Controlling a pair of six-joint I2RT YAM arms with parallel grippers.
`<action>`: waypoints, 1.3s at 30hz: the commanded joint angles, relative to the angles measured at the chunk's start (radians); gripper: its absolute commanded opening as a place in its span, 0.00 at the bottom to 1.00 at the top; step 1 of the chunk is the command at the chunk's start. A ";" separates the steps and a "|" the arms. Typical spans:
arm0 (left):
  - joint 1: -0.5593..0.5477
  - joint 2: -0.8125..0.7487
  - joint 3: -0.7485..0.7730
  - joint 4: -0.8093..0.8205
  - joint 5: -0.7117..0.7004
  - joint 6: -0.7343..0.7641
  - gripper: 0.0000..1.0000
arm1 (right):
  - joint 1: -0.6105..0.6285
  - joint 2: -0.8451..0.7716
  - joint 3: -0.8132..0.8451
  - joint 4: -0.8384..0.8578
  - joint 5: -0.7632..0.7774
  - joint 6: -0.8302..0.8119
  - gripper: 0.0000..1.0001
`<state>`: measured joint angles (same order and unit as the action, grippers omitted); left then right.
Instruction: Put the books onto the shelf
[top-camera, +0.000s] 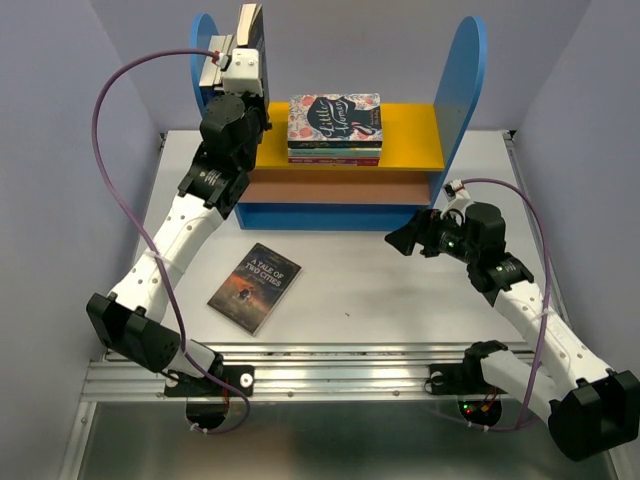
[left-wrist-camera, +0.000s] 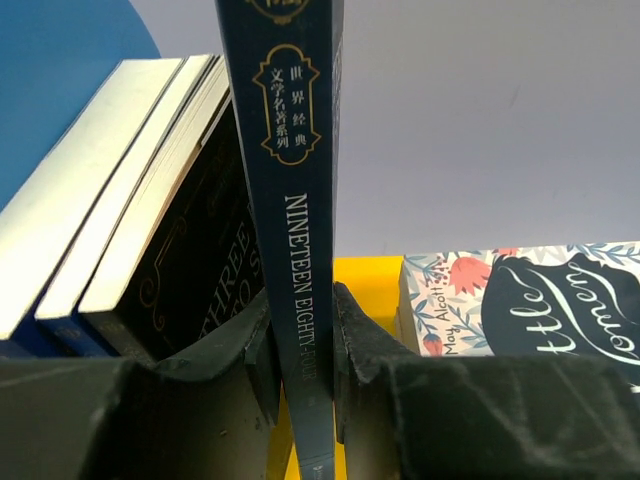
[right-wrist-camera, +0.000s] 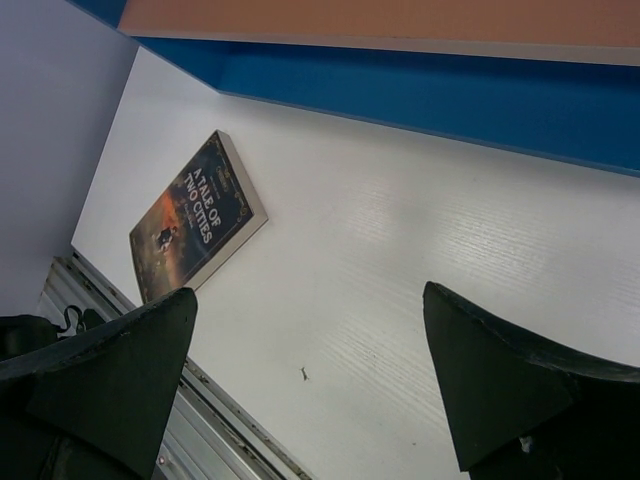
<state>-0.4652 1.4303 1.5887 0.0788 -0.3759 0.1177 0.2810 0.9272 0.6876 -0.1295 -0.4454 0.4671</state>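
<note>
- Blue-spined Nineteen Eighty-Four (left-wrist-camera: 290, 200) is clenched upright in left claw (left-wrist-camera: 300, 370), at the 11 o'clock end of shelf (top-camera: 465, 80). Lower it straight, just beside standing books (left-wrist-camera: 130, 200), then release.
- Right claw (right-wrist-camera: 310, 350) is spread wide and empty, at 3 o'clock.
- Count: several shelved, one held, one flat on tabletop (top-camera: 380, 290) at 8 o'clock, Tale of Two Cities (top-camera: 254, 287).

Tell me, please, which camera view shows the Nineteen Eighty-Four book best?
The left wrist view: Nineteen Eighty-Four stands upright mid-frame, its spine title legible, clamped by the left tool. The top external view shows it only small, high beside the left panel of the shelf. The right wrist view misses it.
</note>
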 joint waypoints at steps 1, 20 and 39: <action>-0.001 -0.062 -0.005 0.170 -0.075 -0.026 0.00 | 0.001 -0.010 0.044 0.016 -0.007 -0.018 1.00; 0.000 -0.156 -0.321 0.403 -0.046 -0.024 0.00 | 0.001 -0.025 0.021 0.014 -0.038 -0.045 1.00; -0.001 -0.113 -0.420 0.543 -0.158 0.028 0.00 | 0.001 -0.044 0.013 0.014 -0.061 -0.061 1.00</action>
<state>-0.4652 1.3266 1.1519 0.4904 -0.4465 0.1062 0.2810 0.9005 0.6876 -0.1349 -0.4942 0.4290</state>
